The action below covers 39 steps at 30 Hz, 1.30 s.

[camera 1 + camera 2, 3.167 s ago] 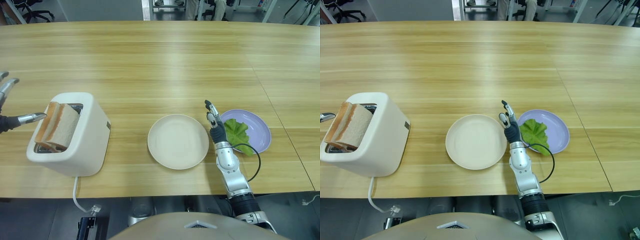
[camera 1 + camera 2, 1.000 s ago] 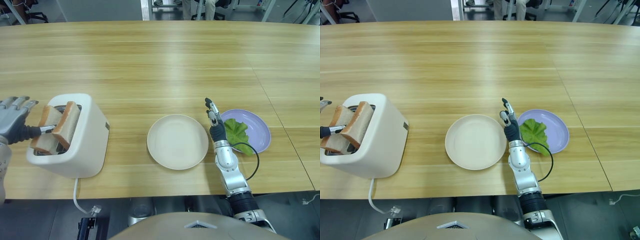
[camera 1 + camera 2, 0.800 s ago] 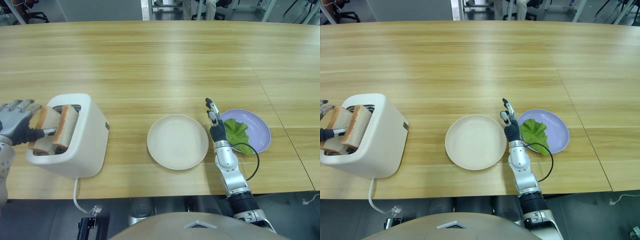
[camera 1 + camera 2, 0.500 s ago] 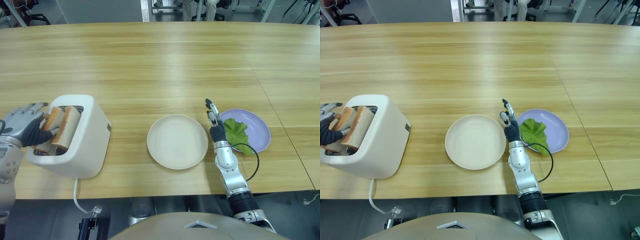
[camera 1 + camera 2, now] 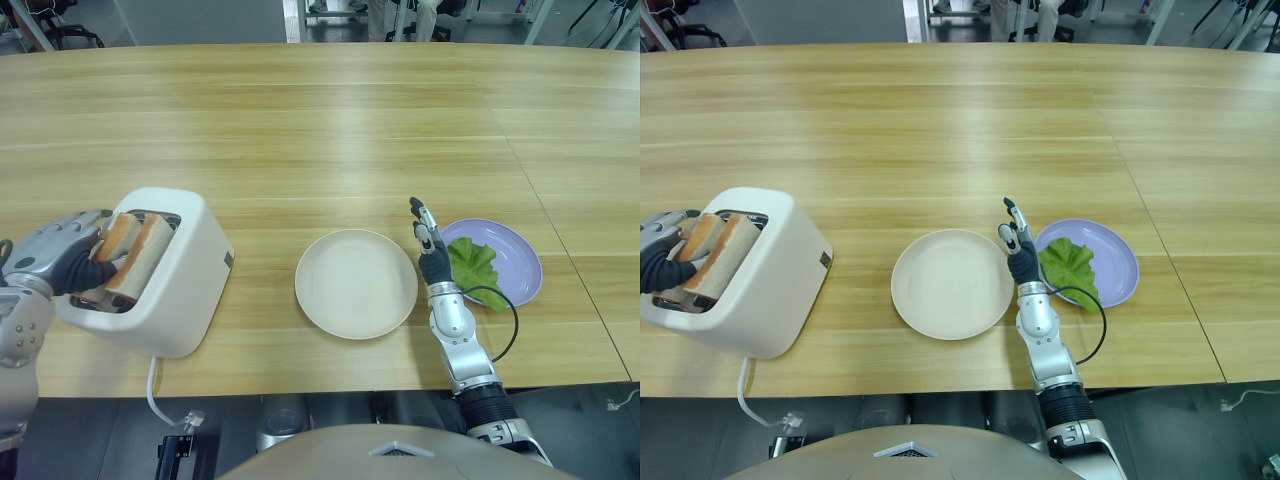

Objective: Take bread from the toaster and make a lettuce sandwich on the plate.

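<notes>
Two bread slices [image 5: 133,260] lean in toaster [image 5: 190,292] (white).

Cream-white toaster [image 5: 185,300]; tan bread slices [image 5: 143,257], brown crusts. Plain cream plate [image 5: 356,284]. Right of it: lilac plate [image 5: 525,250], green lettuce leaf [image 5: 472,265]. Pale wood table [image 5: 320,120], streaked grain.

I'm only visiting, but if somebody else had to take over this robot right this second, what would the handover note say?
Left hand: closed on the outer bread slice, which sits in the toaster beside the second slice.
Right hand: open, holding nothing, upright between the cream plate and the purple plate that carries the lettuce leaf.
Done: one slice gripped; the cream plate is bare.
Left: lift out both slices, then stack slice, lettuce, slice on the cream plate.
</notes>
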Tool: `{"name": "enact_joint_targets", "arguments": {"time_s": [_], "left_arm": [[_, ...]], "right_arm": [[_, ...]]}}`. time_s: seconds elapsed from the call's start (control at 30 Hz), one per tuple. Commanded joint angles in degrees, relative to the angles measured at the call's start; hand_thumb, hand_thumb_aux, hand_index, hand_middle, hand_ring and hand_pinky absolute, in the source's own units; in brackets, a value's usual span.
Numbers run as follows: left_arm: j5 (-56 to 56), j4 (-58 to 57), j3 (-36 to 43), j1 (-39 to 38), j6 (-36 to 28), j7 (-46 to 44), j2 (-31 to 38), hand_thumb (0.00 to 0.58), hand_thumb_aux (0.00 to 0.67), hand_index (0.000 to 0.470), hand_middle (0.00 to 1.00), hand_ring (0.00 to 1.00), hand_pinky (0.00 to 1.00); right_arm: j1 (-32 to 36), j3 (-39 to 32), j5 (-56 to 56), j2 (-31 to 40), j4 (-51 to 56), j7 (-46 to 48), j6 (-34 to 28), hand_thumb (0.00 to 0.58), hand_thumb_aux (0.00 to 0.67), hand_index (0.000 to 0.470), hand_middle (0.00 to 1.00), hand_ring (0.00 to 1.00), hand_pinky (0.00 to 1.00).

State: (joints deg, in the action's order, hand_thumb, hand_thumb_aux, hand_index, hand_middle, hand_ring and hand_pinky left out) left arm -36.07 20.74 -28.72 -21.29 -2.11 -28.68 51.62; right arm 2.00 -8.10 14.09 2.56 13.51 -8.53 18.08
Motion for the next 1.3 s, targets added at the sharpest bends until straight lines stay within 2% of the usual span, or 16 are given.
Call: {"name": "enact_joint_targets", "arguments": {"time_s": [0.03,0.07,0.67,1.0,1.3], "left_arm": [[2.37,2.17,-0.78,1.42,2.13,0.67,-0.22,0.580,0.670,0.460,0.42,0.42,0.42],[2.81,2.39,-1.04,1.78,2.40,0.93,-0.30,0.580,0.670,0.460,1.00,1.00,1.00],[4.50,3.48,-6.21,4.46,0.52,0.90,-0.18,0.580,0.670,0.460,1.00,1.00,1.00],[8.59,4.77,-13.08,9.78,0.13,0.50,1.41,0.580,0.670,0.460,1.00,1.00,1.00],[13.43,6.75,-13.30,15.52,-1.78,0.28,1.58,0.580,0.670,0.460,1.00,1.00,1.00]], "right_arm": [[0.29,0.48,0.07,-0.02,0.83,-0.33,0.08,0.000,0.000,0.000,0.00,0.00,0.00],[0.30,0.48,0.07,-0.02,0.86,-0.35,0.12,0.000,0.000,0.000,0.00,0.00,0.00],[0.54,0.52,0.09,-0.05,1.06,-0.63,0.18,0.000,0.000,0.000,0.00,0.00,0.00],[0.95,0.59,0.12,-0.12,1.39,-0.84,0.33,0.000,0.000,0.000,0.00,0.00,0.00],[1.07,0.70,0.07,-0.05,1.09,-1.27,0.20,0.000,0.000,0.000,0.00,0.00,0.00]]}}
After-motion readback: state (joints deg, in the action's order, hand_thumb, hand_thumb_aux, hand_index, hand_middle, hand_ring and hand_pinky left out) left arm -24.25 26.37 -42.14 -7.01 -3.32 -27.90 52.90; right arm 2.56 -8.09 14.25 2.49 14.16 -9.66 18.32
